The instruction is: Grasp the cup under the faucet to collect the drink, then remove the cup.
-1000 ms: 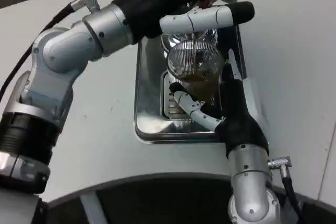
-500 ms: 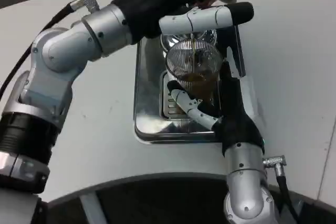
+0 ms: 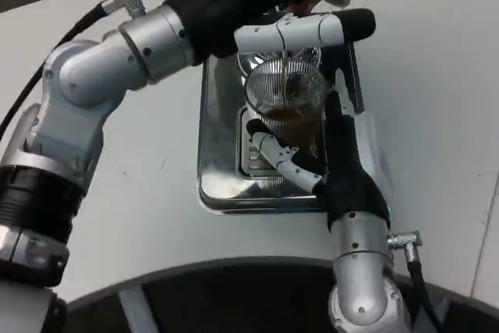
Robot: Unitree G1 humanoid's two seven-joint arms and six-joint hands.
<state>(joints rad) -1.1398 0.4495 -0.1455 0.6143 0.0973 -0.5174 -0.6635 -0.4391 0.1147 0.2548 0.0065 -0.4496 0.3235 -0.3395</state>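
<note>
The ribbed glass cup (image 3: 285,93) is held above the steel drip tray (image 3: 221,146), directly beneath the faucet, taking a thin brown stream, so the filling step is in hand. The right hand (image 3: 312,154) grips the cup, fingers curled round its lower wall, while the left hand (image 3: 308,29) reaches over above the cup, seemingly at the tap, though its grasp cannot be told. Next, judging by the level, the flow should stop, then the cup comes away upright.

Silver forearms, black wrist sleeves, black cables
</note>
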